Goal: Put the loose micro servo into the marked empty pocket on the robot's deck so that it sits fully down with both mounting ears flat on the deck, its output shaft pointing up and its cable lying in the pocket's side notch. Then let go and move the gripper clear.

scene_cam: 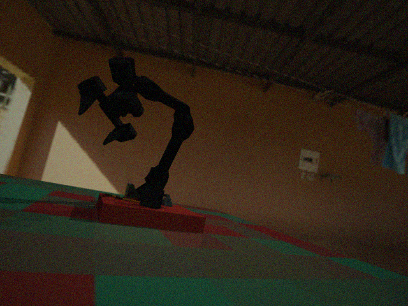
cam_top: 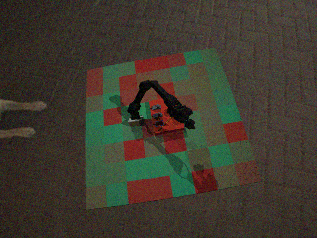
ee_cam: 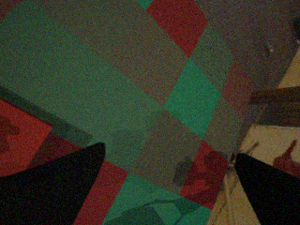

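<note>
A black robot arm (cam_top: 160, 92) (scene_cam: 182, 123) arches above a red deck (cam_top: 176, 126) (scene_cam: 151, 220) (ee_cam: 30, 133) on a patchwork worktop (cam_top: 147, 190) (scene_cam: 197, 291) (ee_cam: 108, 80) of green, red and brown squares. Its gripper (cam_top: 191, 117) (scene_cam: 92, 129) (ee_cam: 170, 154) is spread almost fully open, with nothing between the fingers, and hangs in the air above the worktop, beyond the deck's edge. Two gray servos (cam_top: 156, 111) sit in a row on the deck, beside a dark, blue-outlined spot (cam_top: 158, 123) that looks like the marked pocket. A yellow cable (cam_top: 165, 124) (scene_cam: 122, 197) slants past it. The loose micro servo (scene_cam: 150, 199) appears to be the dark block at the cable's end, standing on the deck outside the pocket; it blends with the arm in the exterior view and is hidden from above. Its shaft cannot be made out.
</note>
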Tool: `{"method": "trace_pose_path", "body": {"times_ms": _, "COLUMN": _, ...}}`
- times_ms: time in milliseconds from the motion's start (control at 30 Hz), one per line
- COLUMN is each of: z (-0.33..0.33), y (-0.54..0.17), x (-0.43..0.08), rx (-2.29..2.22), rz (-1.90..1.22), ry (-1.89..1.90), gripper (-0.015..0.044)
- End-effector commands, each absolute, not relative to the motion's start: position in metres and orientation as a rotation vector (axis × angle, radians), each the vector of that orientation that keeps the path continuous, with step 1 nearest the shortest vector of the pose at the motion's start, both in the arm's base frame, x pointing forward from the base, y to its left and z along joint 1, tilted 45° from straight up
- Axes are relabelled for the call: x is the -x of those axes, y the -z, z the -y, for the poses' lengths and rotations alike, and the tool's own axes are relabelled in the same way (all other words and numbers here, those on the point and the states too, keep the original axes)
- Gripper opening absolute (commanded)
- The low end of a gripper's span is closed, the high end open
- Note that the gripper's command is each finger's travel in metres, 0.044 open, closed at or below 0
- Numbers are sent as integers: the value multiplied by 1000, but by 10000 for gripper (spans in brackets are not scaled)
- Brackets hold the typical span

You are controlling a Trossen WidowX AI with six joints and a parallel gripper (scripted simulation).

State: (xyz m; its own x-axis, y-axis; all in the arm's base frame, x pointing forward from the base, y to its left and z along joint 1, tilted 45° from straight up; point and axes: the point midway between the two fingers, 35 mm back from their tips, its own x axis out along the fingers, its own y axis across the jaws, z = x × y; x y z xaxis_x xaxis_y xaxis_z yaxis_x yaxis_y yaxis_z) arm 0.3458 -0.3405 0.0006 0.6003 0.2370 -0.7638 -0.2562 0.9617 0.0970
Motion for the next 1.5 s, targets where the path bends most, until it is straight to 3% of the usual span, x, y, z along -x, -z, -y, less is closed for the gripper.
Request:
{"method": "trace_pose_path", "body": {"times_ms": 0, "z": 294, "y": -8, "x": -337, "rx": 25, "rz": -946, "ry": -443, "gripper": 440}}
{"method": "trace_pose_path", "body": {"times_ms": 567, "z": 151, "y": -72, "x": -285, "rx": 2, "rz": -1053, "ry": -1009, "gripper": 440}}
{"method": "trace_pose_path", "body": {"times_ms": 1467, "z": 127, "y": -48, "x": -288, "rx": 2, "rz": -1052, "ry": -1015, "gripper": 440}}
